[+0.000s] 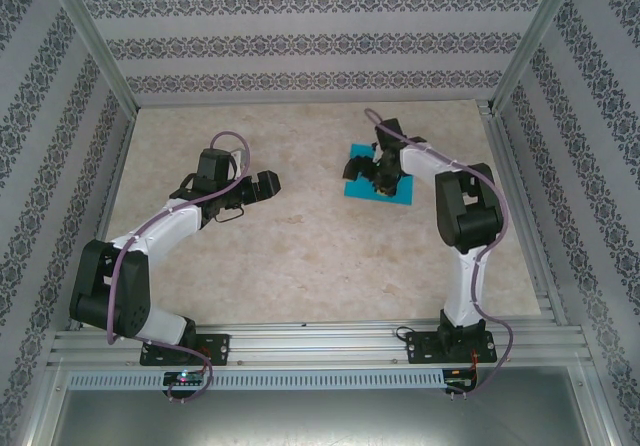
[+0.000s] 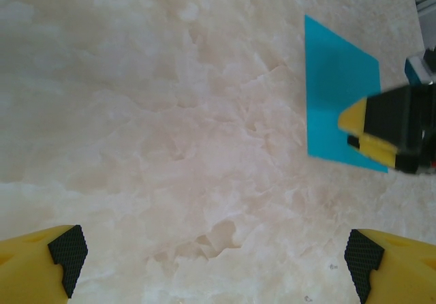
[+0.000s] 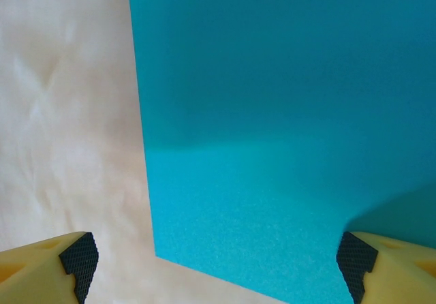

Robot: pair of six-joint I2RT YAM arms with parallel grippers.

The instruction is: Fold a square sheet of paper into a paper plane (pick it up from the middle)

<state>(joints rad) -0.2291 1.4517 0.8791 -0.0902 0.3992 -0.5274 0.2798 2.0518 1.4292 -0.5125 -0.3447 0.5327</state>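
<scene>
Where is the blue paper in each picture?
Top external: the flat turquoise-blue square sheet of paper lies right of centre, under the right gripper.
Left wrist: upper right, on the beige marbled table.
Right wrist: it covers the middle and right.
Shared landmark: the right gripper's yellow, open jaws above the sheet.

place: robot lab cell | shown by: aluminium frame (image 1: pixel 320 344), wallpaper-print walls (image 1: pixel 310 41), left arm (image 1: pixel 160 228), right arm (image 1: pixel 465 216) bolted on
</scene>
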